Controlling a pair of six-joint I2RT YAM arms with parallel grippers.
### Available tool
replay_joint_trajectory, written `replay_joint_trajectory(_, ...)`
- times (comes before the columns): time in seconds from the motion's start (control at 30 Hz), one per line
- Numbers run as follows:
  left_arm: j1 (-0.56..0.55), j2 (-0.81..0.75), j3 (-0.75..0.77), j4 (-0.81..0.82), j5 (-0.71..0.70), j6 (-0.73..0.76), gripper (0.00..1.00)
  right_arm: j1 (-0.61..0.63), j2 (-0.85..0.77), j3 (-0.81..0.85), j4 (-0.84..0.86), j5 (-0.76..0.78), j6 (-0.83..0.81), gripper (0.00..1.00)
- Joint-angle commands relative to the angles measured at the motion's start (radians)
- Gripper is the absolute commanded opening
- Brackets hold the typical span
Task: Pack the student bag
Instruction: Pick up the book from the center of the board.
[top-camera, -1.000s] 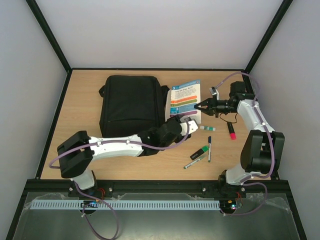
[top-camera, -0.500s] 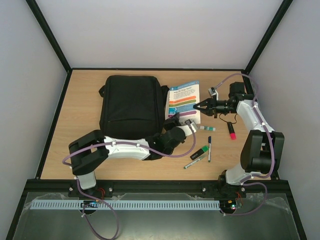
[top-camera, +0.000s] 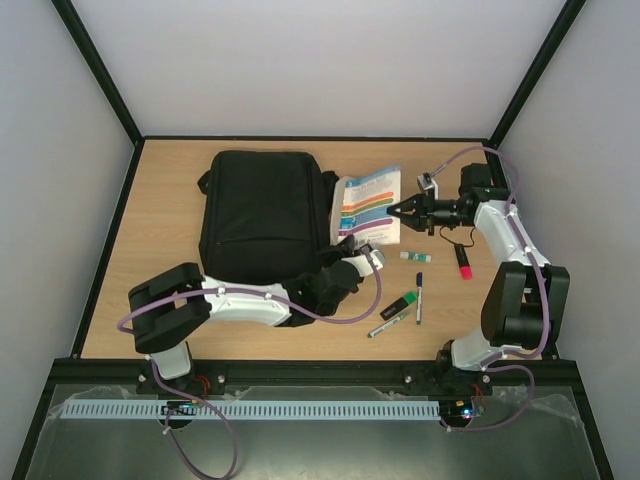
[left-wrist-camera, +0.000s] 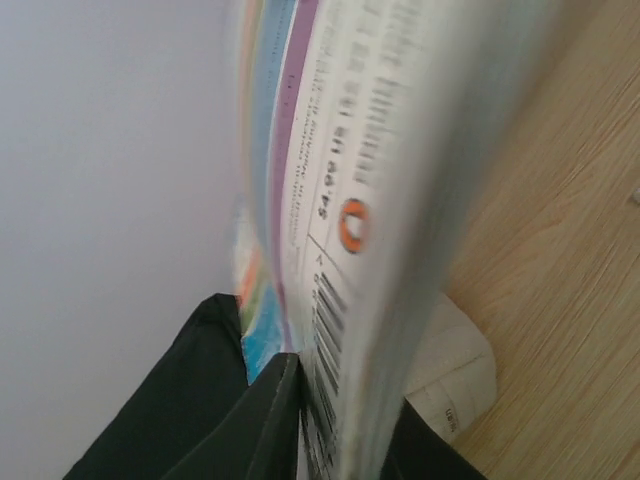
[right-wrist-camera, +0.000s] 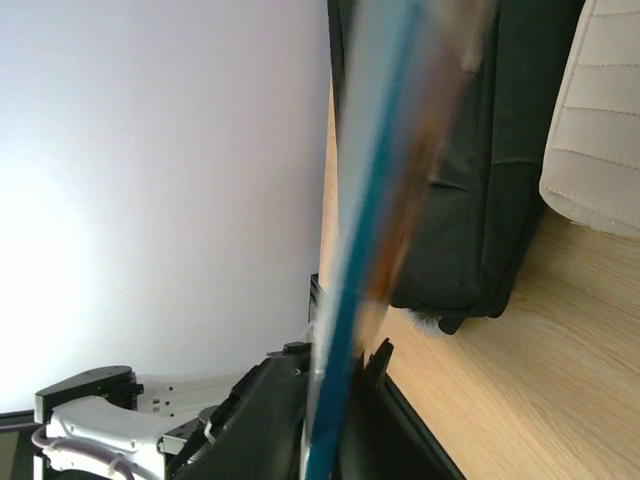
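Booklet (top-camera: 368, 203) pinched by 2 hands, just right of the bag (top-camera: 262, 215)
The bag lies flat on the worktop (top-camera: 160, 200), left of centre. The left hand (top-camera: 362, 252) is clamped on the tilted booklet's near edge and the right hand (top-camera: 393, 210) is clamped on its right edge (the pages blur in both wrist views). Pens (top-camera: 419, 297) lie nearer the front.

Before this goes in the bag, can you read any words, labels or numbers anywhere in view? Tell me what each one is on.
No text can be quoted.
On the booklet: printed lines, a barcode and an orange ring mark, all too small or blurred to read.
On the green-labelled marker: label too small to read.
On the student bag: no logo or label visible.
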Motion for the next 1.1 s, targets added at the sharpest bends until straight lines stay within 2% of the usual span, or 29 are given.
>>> replay_joint_trajectory(0.0,0.016,-0.058,0.019,0.03,-0.015,-0.121,0.06,0.003,-0.053,-0.008,0.007,-0.041,-0.002,0.21)
replay_joint_trajectory(0.07,0.043,-0.087,0.025,-0.009,0.006,-0.232,0.02,0.002,-0.073,0.003,0.012,-0.037,-0.021,0.4)
replay_joint_trajectory(0.1,0.066,-0.121,0.024,-0.035,0.03,-0.304,0.02,0.001,-0.085,0.01,0.012,-0.03,-0.035,0.47)
replay_joint_trajectory(0.23,0.196,-0.264,-0.014,-0.121,0.228,-0.626,0.02,-0.002,-0.161,-0.01,0.061,0.009,-0.064,0.57)
replay_joint_trajectory(0.33,0.324,-0.373,-0.073,-0.108,0.432,-0.851,0.02,-0.002,-0.211,-0.063,0.15,0.033,-0.029,0.59)
replay_joint_trajectory(0.47,0.428,-0.452,-0.105,-0.08,0.569,-1.065,0.02,0.0,-0.239,-0.101,0.241,0.08,0.011,0.6)
replay_joint_trajectory(0.67,0.45,-0.48,-0.123,0.062,0.65,-1.296,0.02,0.03,-0.292,-0.161,0.629,0.196,0.271,0.65)
replay_joint_trajectory(0.87,0.451,-0.478,-0.152,0.235,0.684,-1.505,0.03,0.183,-0.207,-0.104,0.786,0.255,0.42,0.73)
replay_joint_trajectory(0.97,0.451,-0.474,-0.149,0.273,0.682,-1.561,0.03,0.252,-0.177,-0.089,0.884,0.285,0.525,0.75)
replay_joint_trajectory(1.07,0.451,-0.466,-0.14,0.288,0.69,-1.605,0.03,0.308,-0.151,-0.046,0.904,0.309,0.538,0.76)
